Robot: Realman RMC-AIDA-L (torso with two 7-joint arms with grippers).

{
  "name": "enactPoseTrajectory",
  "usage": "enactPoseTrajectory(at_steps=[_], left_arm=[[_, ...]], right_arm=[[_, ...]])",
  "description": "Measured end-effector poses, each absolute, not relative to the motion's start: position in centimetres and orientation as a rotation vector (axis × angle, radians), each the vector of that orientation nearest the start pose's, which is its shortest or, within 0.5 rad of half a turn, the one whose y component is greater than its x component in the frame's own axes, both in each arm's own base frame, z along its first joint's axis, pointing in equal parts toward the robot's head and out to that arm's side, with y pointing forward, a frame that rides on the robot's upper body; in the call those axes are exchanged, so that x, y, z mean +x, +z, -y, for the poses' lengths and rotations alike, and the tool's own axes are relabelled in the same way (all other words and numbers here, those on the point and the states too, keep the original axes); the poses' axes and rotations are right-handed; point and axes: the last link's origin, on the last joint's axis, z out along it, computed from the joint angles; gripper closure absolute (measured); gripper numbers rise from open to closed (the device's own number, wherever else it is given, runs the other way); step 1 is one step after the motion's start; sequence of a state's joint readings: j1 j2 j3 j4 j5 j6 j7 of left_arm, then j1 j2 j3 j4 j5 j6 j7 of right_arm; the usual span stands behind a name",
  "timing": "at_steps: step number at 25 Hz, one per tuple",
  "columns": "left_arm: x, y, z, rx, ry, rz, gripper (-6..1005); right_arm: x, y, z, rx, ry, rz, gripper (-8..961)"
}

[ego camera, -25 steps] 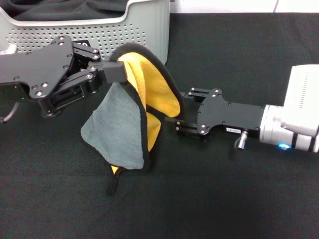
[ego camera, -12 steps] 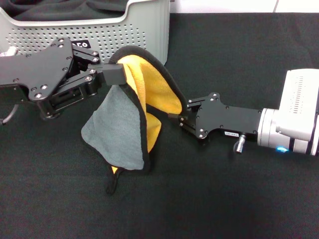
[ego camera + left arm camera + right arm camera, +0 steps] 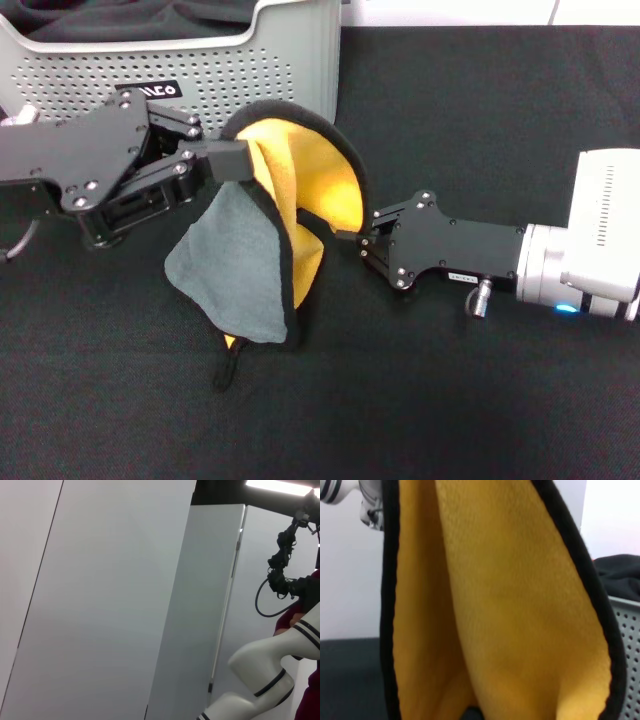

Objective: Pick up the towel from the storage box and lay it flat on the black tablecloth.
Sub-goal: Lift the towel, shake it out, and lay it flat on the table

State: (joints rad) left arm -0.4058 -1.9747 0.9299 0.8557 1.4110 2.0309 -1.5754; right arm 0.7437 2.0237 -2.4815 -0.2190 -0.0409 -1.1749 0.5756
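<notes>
The towel (image 3: 235,265) hangs folded over the black tablecloth (image 3: 480,400), grey side to the front, yellow-orange side (image 3: 310,180) behind, its lower tip resting on the cloth. My left gripper (image 3: 228,160) is shut on the towel's black-edged top. My right gripper (image 3: 347,237) reaches in level from the right and meets the towel's right edge. The right wrist view is filled by the towel's yellow side (image 3: 495,605). The light grey storage box (image 3: 250,70) stands just behind the left gripper.
A dark cloth bundle (image 3: 130,15) lies in the storage box and also shows in the right wrist view (image 3: 620,575) above the box wall (image 3: 627,615). The left wrist view shows white panels, a white arm (image 3: 265,665), a black arm and a person in maroon.
My right gripper has nearly closed at the towel's right edge. My left gripper has shifted slightly down with the towel, uncovering the box's black label.
</notes>
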Motion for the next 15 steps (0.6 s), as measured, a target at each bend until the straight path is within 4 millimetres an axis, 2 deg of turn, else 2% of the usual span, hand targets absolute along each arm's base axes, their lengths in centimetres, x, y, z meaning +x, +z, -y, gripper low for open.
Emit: enactPoseTrajectory(at_steps=[4, 6, 10, 15], left_arm=[[-21.0, 8.3, -27.7, -2.893, -1.34, 0.342, 990], [-21.3, 8.6, -27.5, -2.911, -1.32, 0.342, 990], [-21.0, 9.2, -27.0, -2.961, -1.34, 0.307, 989], [-20.1, 9.9, -26.5, -3.081, -1.317, 0.235, 990]], right_arm=[[20.4, -10.0, -32.8, -2.675, 0.878, -0.074, 938], [21.2, -8.8, -32.1, -2.638, 0.95, -0.103, 940], [23.5, -5.0, -30.8, -2.548, 1.092, -0.181, 942], [26.3, 0.6, -27.6, -2.51, 1.297, -0.253, 942]])
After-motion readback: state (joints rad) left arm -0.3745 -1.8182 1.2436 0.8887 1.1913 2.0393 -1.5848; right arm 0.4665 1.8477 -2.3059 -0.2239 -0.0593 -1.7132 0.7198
